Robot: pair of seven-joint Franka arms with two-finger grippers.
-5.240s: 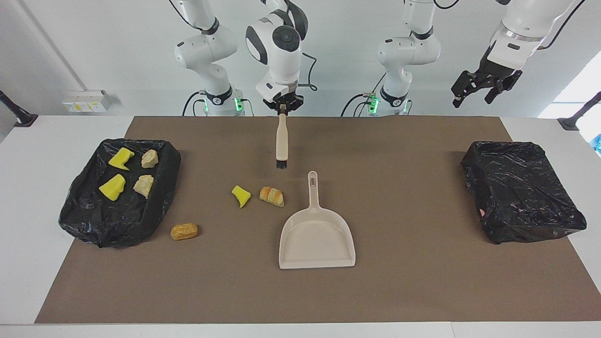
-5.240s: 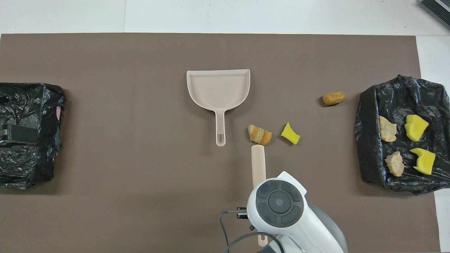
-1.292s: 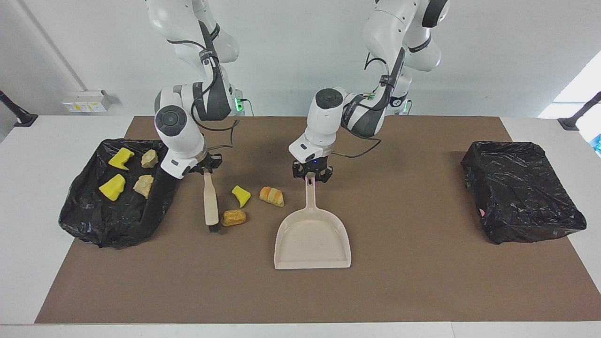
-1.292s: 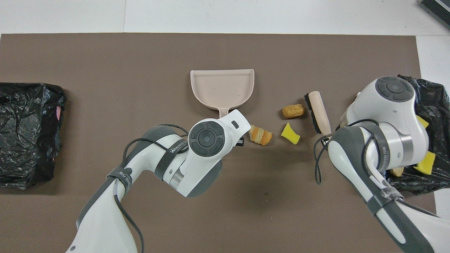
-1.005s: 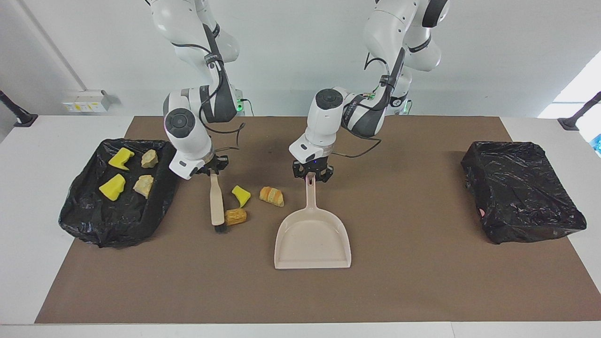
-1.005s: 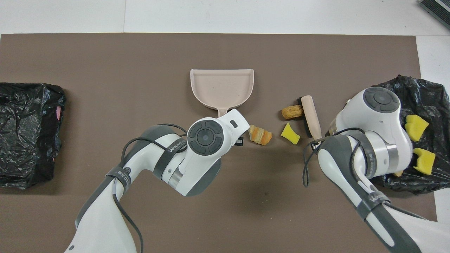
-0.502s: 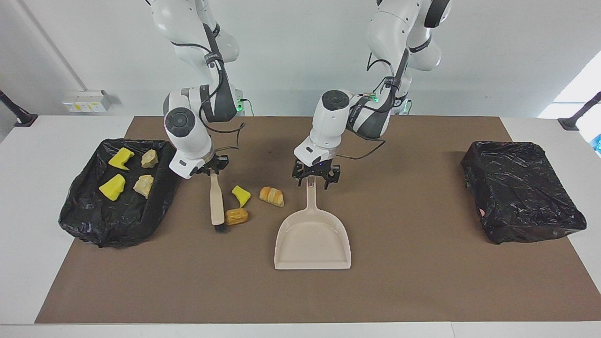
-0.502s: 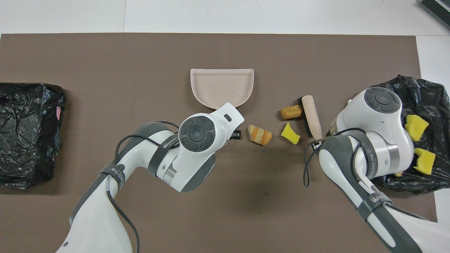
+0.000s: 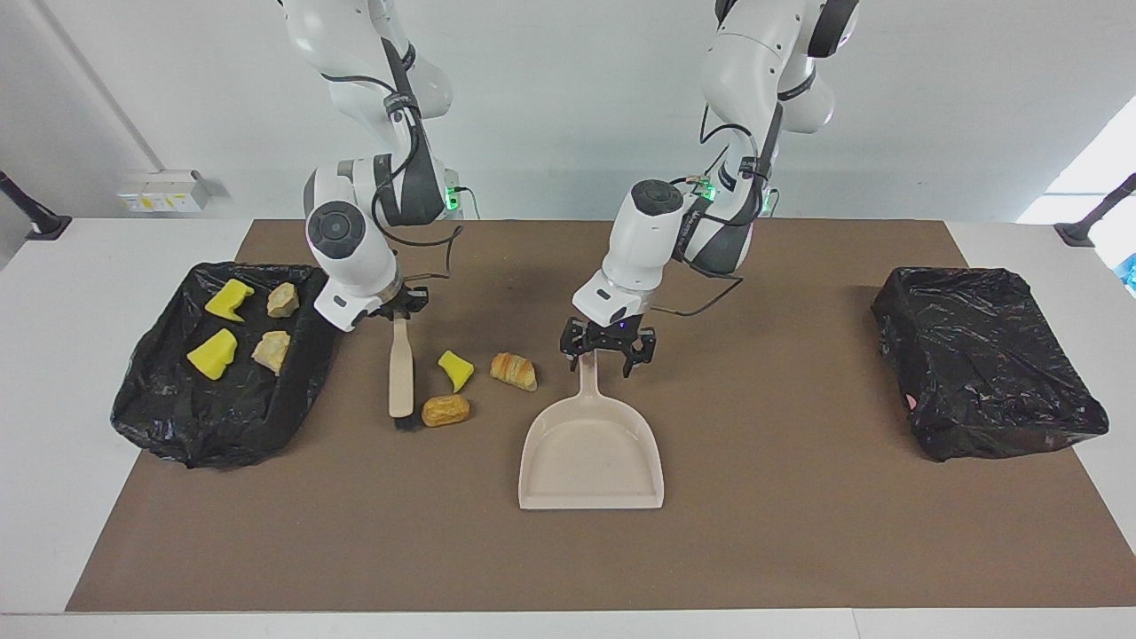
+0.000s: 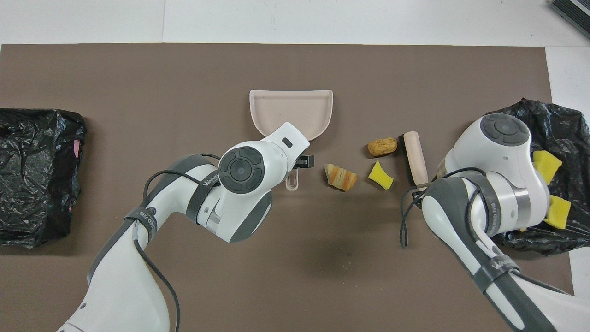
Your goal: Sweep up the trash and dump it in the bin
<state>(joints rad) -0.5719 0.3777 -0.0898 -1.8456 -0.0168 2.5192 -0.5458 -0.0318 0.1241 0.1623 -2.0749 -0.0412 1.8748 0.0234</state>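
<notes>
Right pincer (image 9: 398, 312) pinching the brush (image 9: 401, 377) by its handle, bristles down on the worktop (image 9: 799, 532) just beside the bun (image 9: 445, 410). Left pincer (image 9: 609, 348) spread over the dustpan (image 9: 590, 448) handle, not gripping. Sponge wedge (image 9: 455, 369) and croissant piece (image 9: 514, 370) loose between brush and dustpan. Four more bits (image 9: 241, 327) in the black-lined bin (image 9: 177, 417) at the right arm's end; second bin (image 9: 985, 364) at the left arm's end.

My work surface is a white table (image 9: 80, 373) covered by a brown rectangular mat (image 9: 754, 532). Directly on the mat lie a beige plastic dustpan (image 9: 590, 453), a yellow sponge wedge (image 9: 455, 369), a striped tan croissant piece (image 9: 514, 371) and a golden-brown bun (image 9: 445, 410). A crumpled black bag-lined bin (image 9: 985, 359) sits at my left arm's end, and another black bag-lined bin (image 9: 177, 426) at my right arm's end.
</notes>
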